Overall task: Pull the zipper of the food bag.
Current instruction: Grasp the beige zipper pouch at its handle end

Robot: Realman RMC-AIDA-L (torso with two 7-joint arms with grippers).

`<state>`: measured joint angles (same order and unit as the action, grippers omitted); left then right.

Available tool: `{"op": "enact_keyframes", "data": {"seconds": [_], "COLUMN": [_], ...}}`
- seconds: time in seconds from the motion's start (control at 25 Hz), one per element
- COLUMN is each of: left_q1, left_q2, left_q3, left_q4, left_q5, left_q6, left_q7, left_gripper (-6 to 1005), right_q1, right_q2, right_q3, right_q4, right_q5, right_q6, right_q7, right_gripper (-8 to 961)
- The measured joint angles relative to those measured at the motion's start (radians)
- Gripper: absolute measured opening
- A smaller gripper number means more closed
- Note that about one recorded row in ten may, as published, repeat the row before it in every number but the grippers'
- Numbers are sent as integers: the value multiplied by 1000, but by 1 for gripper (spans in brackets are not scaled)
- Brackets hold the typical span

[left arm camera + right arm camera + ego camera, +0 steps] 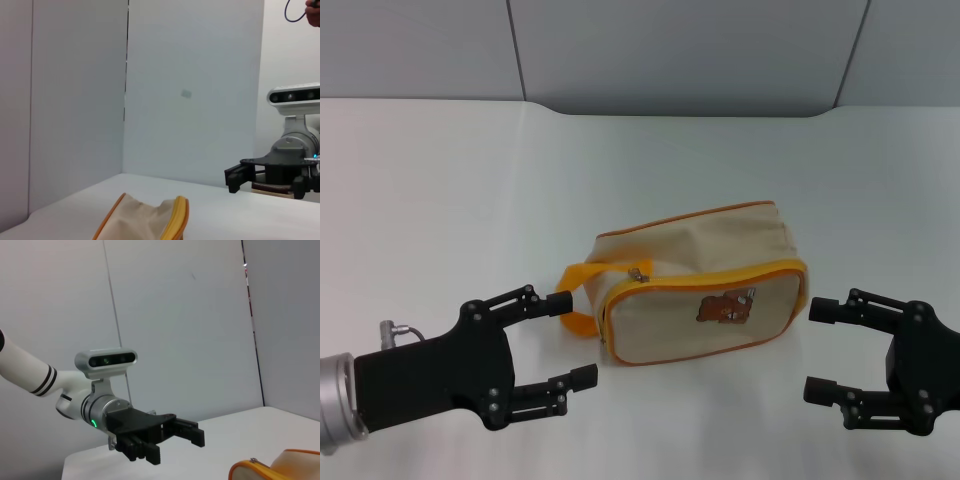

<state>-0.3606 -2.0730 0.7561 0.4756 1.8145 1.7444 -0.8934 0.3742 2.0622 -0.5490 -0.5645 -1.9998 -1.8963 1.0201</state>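
The beige food bag [700,290] with orange piping and a brown bear patch [725,310] lies on the white table [440,200] between my grippers. The orange zipper [720,279] runs around its front panel, with the silver pull tab [638,273] at the bag's left corner beside the orange strap handle [580,285]. My left gripper [572,338] is open just left of the bag, its upper finger near the strap. My right gripper [818,350] is open just right of the bag. Neither touches it. The bag's top shows in the left wrist view [145,220] and the right wrist view [285,467].
Grey wall panels [670,50] stand behind the table's far edge. The left wrist view shows my right gripper [235,179] across the bag. The right wrist view shows my left gripper [177,445] likewise.
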Motion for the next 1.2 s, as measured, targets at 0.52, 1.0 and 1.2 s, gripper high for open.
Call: {"op": "enact_keyframes", "data": {"seconds": [0.52,1.0,1.2], "left_q1": [-43,-138,-138], "left_q2": [-7,-9,-8], "left_q3": [-10,-148,-239], "left_q4": [-225,-655,-732], "left_q5": [-111,-237,-234], "left_q6": [-115,-328,-395], "left_q7": [216,672,771], "left_gripper": [780,757,748], "right_q1": [-9,-29,-28], "right_q2": [3,6,11], "right_q3": [25,30,29], "right_q4": [0,6,8], "right_q5": [14,16,14], "right_q6": [-5,-1,3], "right_q7": [-4,-40,-65], "right_gripper": [833,832,832]}}
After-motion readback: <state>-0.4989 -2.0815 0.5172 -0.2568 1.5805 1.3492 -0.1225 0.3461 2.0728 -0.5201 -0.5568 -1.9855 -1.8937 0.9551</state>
